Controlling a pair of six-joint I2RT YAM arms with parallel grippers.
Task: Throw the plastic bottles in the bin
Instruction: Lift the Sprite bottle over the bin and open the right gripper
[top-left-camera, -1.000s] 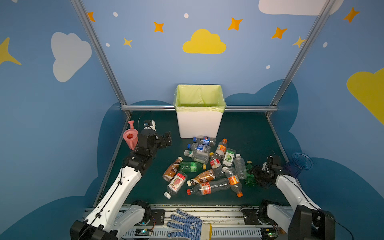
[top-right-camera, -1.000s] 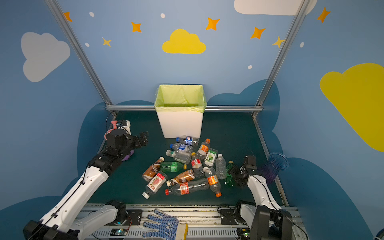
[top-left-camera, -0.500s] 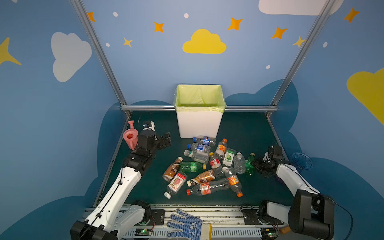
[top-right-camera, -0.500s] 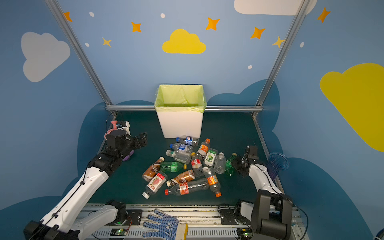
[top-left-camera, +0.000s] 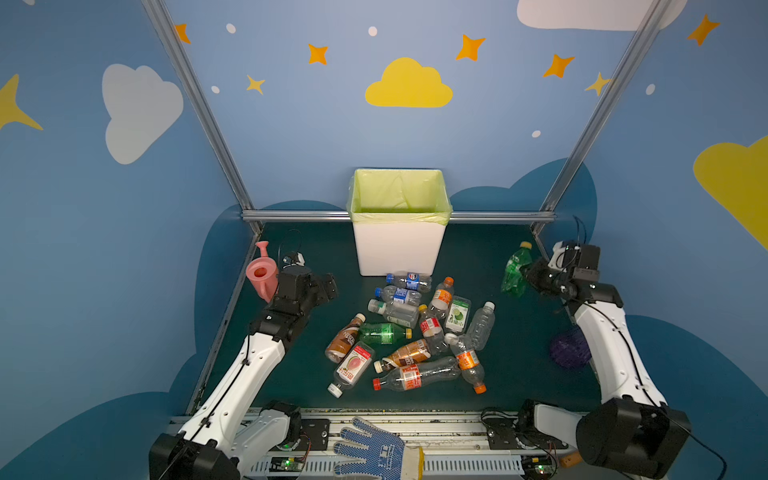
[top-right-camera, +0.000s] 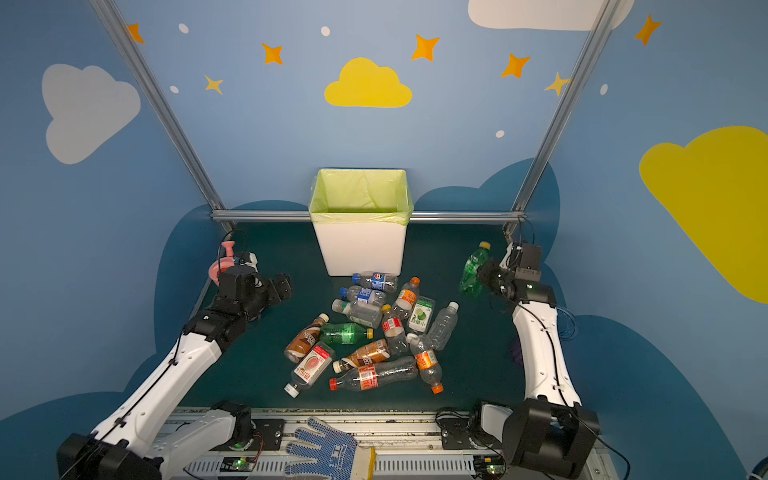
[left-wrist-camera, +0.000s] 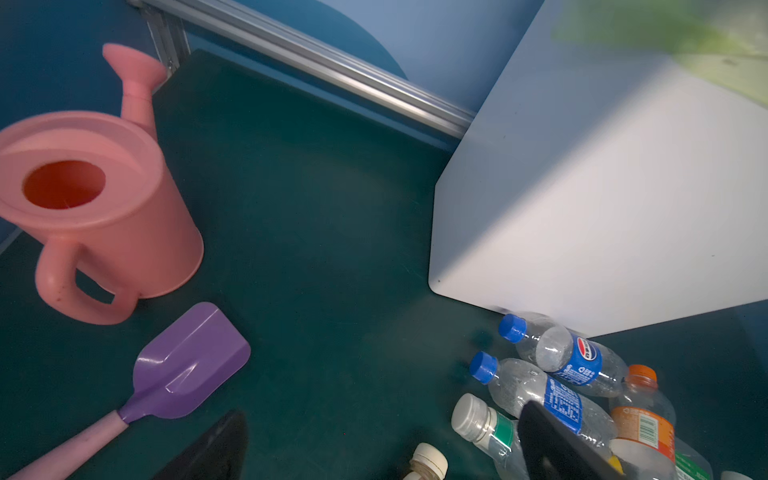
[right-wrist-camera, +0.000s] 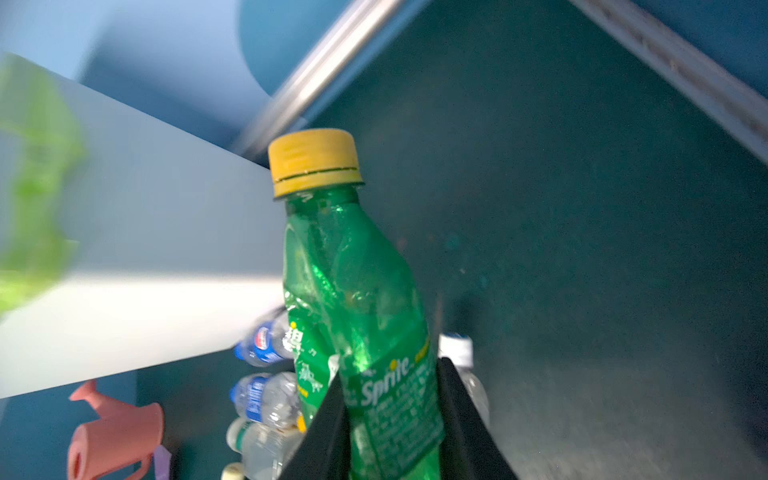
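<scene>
Grip on the right side looks solid: right gripper (top-left-camera: 525, 277) is clamped on a green bottle (top-left-camera: 513, 270) with a yellow cap. Its fingers (right-wrist-camera: 457, 415) pinch the label end, and the cap points up with a slight tilt. In both top views the green bottle sits right of the bin (top-left-camera: 398, 253), well apart from it and not over the opening. Left gripper (top-left-camera: 328, 286) has its jaws wide with nothing between them. It hovers over the mat (top-left-camera: 316, 374), left of the pile and near the pink watering can (top-left-camera: 262, 272) and the purple scoop (left-wrist-camera: 191, 365). The other bottles (top-left-camera: 415, 332) lie in a loose heap on the mat in front of the bin. The two blue-capped ones are nearest its front wall, and the closest is just beside it. A blue glove (top-left-camera: 374, 451) lies on the front rail.
</scene>
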